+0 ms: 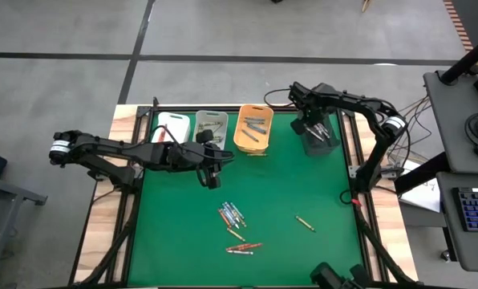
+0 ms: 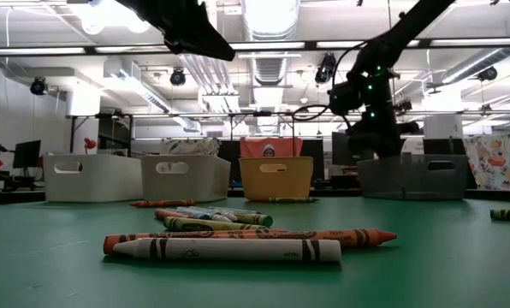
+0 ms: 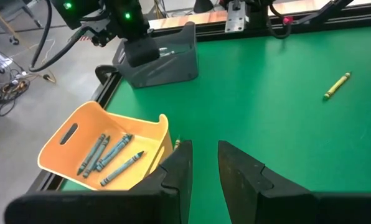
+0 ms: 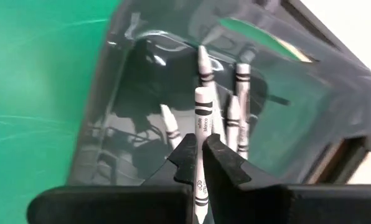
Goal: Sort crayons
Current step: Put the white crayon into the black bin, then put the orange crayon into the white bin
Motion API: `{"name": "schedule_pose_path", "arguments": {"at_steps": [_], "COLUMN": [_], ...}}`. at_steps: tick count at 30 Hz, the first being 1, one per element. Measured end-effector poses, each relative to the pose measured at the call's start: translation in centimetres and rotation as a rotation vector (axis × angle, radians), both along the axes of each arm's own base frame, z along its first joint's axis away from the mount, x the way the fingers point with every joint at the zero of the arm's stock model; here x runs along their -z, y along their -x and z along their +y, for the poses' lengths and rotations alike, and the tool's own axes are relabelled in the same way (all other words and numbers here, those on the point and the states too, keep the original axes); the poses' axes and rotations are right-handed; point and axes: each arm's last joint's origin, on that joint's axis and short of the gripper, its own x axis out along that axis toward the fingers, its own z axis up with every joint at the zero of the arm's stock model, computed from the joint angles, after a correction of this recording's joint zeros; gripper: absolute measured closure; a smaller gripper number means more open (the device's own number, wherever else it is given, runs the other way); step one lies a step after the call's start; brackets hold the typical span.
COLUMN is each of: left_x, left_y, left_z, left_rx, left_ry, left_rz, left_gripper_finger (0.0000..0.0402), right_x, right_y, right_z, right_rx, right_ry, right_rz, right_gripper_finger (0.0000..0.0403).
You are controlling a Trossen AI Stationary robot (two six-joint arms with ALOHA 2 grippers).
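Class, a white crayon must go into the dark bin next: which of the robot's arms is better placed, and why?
The right. Its gripper is shut on a white crayon directly over the dark bin, where other white crayons lie. The left gripper is open and empty near the orange bin.

1. Honestly not much here that you can actually read. The white crayon lying closest to the camera in the low view has the usual dark bands and an oval mark on its wrapper, but the lettering inside is too blurry to make out.
2. The orange crayon right behind it, touching it, has printing on its wrapper too. Can't read it either.
3. In the right wrist view, the white crayon held in the right pincer has small dark print running along its wrapper, too small to tell the words.
4. Nothing legible on the bins.
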Motion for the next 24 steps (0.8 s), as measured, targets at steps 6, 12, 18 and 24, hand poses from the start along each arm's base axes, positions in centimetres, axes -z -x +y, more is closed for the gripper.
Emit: {"name": "schedule_pose_path", "arguments": {"at_steps": [6,12,18,24], "left_x": [0.0,0.2,0.4,1.1], "left_y": [0.0,0.1,0.2,0.6], "left_z": [0.0,0.0,0.0,0.0], "left_rx": [-0.011,-0.020,-0.026,-0.056], "left_ry": [0.021,0.037,0.046,0.087], "left_rz": [-0.004,0.010,0.031,0.103], "left_gripper_finger": [0.0342,0.0342,0.0342,0.0342], "right_x": [0.2,0.2,0.2,-0.5], "right_y": [-0.1,-0.2,-0.2,-0.4], "right_z": [0.0,0.1,0.1,0.0], "right_rx": [-0.002,-0.039,-0.012,0.000], "right_ry": [-0.005,-0.038,-0.030,-0.011], "right_rz": [-0.021,-0.046,-0.055,-0.074], "right_gripper_finger": [0.0389,0.0356,0.0325,0.0323]}}
